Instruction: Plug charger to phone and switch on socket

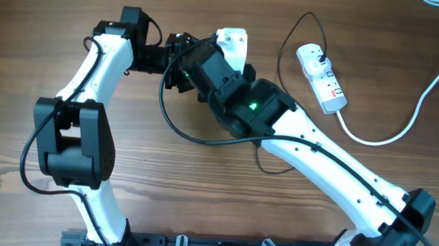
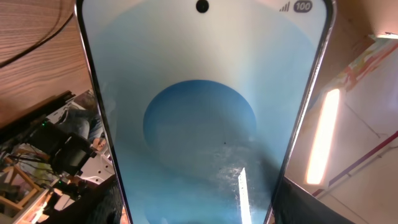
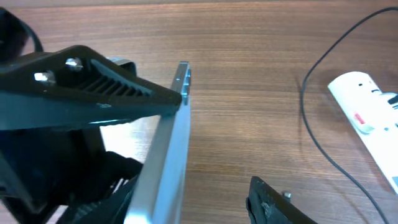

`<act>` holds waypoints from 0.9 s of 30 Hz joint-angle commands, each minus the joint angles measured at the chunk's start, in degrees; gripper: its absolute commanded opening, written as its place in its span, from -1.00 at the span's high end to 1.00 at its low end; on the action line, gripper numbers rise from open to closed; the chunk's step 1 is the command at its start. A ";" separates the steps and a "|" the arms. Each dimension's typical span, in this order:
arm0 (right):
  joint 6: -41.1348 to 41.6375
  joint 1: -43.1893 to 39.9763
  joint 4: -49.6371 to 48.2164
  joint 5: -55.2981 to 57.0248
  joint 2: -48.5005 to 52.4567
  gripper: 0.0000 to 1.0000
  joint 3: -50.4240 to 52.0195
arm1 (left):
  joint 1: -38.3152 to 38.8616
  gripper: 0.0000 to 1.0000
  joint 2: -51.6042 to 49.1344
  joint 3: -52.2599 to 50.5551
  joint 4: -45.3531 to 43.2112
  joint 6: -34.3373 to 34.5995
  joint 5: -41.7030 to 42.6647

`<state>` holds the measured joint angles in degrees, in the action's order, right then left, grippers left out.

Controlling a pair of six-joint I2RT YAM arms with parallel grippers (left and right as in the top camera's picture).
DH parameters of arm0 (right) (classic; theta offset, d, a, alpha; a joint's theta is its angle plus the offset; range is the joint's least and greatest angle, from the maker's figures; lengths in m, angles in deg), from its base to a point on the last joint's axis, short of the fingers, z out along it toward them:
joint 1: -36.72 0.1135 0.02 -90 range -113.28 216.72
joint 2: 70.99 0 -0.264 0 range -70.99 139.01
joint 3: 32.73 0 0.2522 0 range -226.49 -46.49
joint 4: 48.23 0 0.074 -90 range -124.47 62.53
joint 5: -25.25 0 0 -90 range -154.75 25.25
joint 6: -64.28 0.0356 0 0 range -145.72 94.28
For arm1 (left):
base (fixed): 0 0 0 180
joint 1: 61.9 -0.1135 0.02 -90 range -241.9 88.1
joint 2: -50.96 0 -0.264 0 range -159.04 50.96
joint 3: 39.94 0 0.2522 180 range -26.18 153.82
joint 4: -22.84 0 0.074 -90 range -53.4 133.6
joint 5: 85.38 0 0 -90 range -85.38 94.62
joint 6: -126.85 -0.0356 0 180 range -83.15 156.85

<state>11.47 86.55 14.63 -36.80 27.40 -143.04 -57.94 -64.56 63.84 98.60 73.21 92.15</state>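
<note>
The phone fills the left wrist view with its blue screen. My left gripper is shut on its long edges, a dark finger on each side. In the right wrist view the phone's silver edge stands on edge between the jaws of my right gripper. The right finger stays well off it, so that gripper is open. From above, both grippers meet at the table's middle back and hide the phone. The charger cable runs from its adapter on the socket. Its plug tip is hidden.
The socket lies at the right with its thick white cord trailing to the far right. Black cable loops on the wood in front of the grippers. A white piece pokes out behind them; I cannot tell what it is.
</note>
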 commanded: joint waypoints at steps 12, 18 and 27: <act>-3.58 0.07 -1.90 -1.92 2.19 0.38 -0.83 | -0.28 -0.36 2.27 0.81 0.22 0.15 2.82; -2.45 0.07 -1.99 -1.90 2.49 0.91 -0.83 | -0.28 -0.36 2.27 0.81 0.22 0.15 2.82; 14.69 0.07 -4.72 1.46 1.40 0.91 -0.85 | -0.31 -0.62 2.27 0.81 -0.11 0.15 2.82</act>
<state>13.59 86.55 10.96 -38.81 29.21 -143.04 -58.11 -64.49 63.84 98.56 73.42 93.02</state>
